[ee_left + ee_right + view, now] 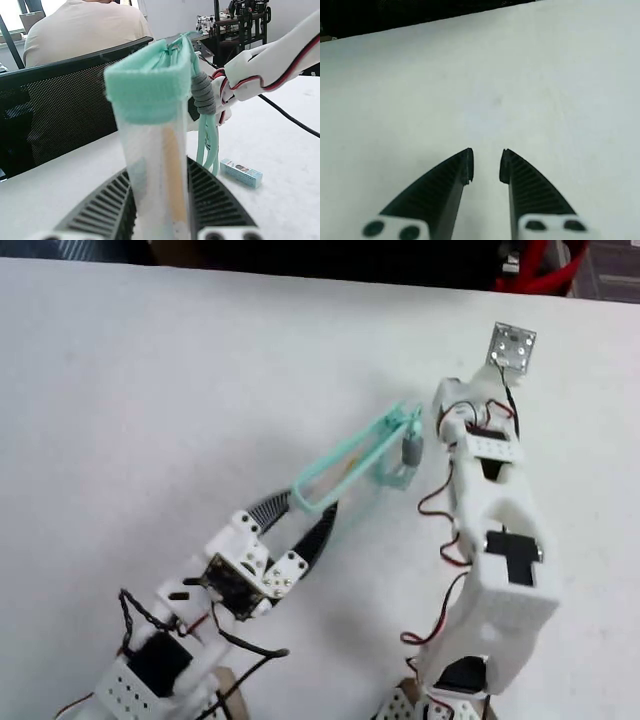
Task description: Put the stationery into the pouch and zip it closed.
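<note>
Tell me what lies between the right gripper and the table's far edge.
Just bare table, from the right gripper to that edge, as the right wrist view shows.

Arm shells (505,570): white plastic, black motor blocks.
Cables (437,508): red and black.
Fingers (445,192): black, ribbed, tapered.
</note>
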Motion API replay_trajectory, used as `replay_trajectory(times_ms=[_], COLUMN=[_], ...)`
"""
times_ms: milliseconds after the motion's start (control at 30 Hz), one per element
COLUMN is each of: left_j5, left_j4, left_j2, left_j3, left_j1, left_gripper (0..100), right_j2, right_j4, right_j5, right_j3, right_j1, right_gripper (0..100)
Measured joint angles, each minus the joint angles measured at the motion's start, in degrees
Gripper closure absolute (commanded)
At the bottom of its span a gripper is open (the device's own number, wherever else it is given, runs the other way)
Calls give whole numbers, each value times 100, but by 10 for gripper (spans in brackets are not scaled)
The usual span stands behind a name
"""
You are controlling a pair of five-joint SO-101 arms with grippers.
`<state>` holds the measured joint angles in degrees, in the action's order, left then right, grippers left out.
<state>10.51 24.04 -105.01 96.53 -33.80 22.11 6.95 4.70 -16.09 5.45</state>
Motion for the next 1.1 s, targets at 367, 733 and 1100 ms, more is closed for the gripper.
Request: replay_trajectory(times_ms=[367, 733, 1100], left_j5=[9, 9, 9], left_j4=[97, 97, 97], left_j2=[0, 0, 0], left_j3=[-9, -9, -9], left_j1=[0, 0, 0], left_gripper=[894, 894, 894], right_j2=[2374, 4607, 5978], right_j4=[2593, 5336, 6127], right_j5=[0, 0, 0], right_j3=[3393, 7640, 10154], right_j1=[237, 246, 264], right_gripper=[907, 907, 907])
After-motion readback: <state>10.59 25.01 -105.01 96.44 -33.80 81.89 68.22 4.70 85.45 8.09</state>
